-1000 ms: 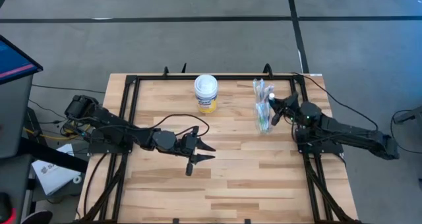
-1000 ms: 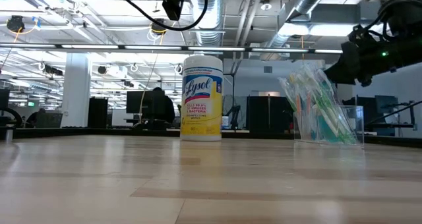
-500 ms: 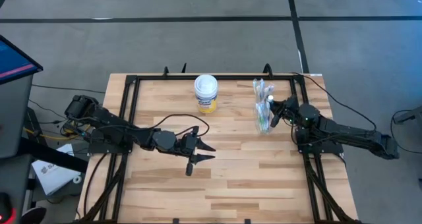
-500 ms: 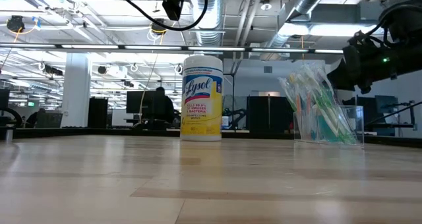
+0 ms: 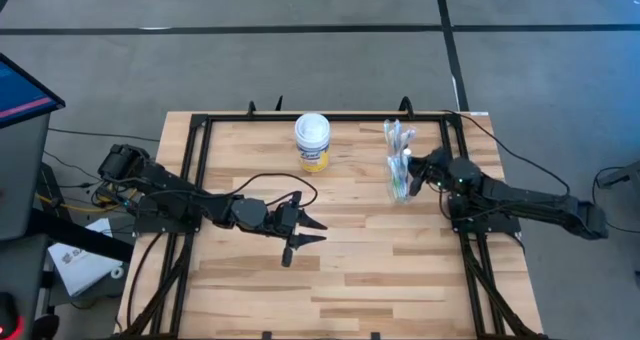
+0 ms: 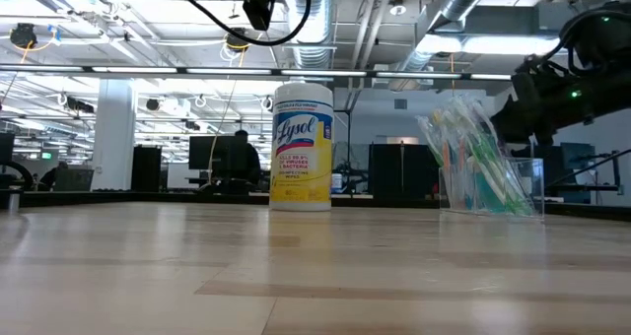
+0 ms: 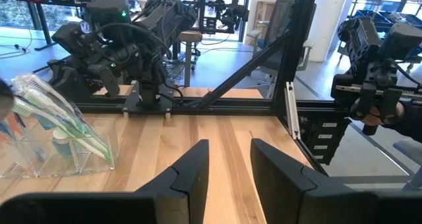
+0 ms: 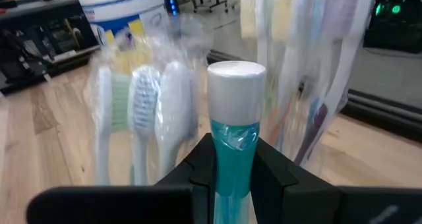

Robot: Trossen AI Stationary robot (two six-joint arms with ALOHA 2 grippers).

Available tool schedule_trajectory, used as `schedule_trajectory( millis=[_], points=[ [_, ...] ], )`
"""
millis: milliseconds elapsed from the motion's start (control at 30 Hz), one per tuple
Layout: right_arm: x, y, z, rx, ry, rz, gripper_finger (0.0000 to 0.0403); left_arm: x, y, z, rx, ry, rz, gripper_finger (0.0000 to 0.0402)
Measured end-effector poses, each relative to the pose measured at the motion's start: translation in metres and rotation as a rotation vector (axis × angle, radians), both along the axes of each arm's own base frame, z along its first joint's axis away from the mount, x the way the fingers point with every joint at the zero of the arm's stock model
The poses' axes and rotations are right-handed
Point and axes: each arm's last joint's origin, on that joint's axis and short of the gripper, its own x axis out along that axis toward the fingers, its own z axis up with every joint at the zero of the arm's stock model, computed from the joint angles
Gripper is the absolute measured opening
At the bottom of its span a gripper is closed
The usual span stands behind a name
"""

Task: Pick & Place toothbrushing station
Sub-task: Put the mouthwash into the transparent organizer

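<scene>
The toothbrushing station is a clear plastic holder with white, blue and green toothbrushes. It stands on its base at the table's far right, and also shows in the low view and the left wrist view. My right gripper is right beside its right side, shut on a teal-blue tube with a white cap. My left gripper hangs open and empty above the table's middle. My right gripper pinches the tube's teal body between its two fingers, just below the white cap. The fingers come from the table's right side and lie across the upright tube. The cap end points up above the fingers, clear of the table.
A yellow-labelled canister with a white lid stands at the far middle of the table, left of the station. A black frame runs along the table's far and side edges. Bare wood lies across the near half.
My right gripper has come down a little, carrying the tube with it. The station and the canister have stayed where they were.
</scene>
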Motion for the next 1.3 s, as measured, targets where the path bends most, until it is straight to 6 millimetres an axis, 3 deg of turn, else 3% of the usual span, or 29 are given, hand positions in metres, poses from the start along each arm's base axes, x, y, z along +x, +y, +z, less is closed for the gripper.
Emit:
schedule_trajectory(
  millis=[1033, 1300],
  points=[
    [0.0022, -0.0005, -0.0068, 0.025, 0.062, 0.011, 0.0058, 0.0001, 0.0004, 0.0, 0.0, 0.0, 0.001, 0.0106],
    [0.0025, 0.0, -0.0068, 0.028, 0.061, 0.032, 0.0107, 0.0001, 0.0004, 0.0, 0.0, 0.0, 0.001, 0.0106]
  ],
)
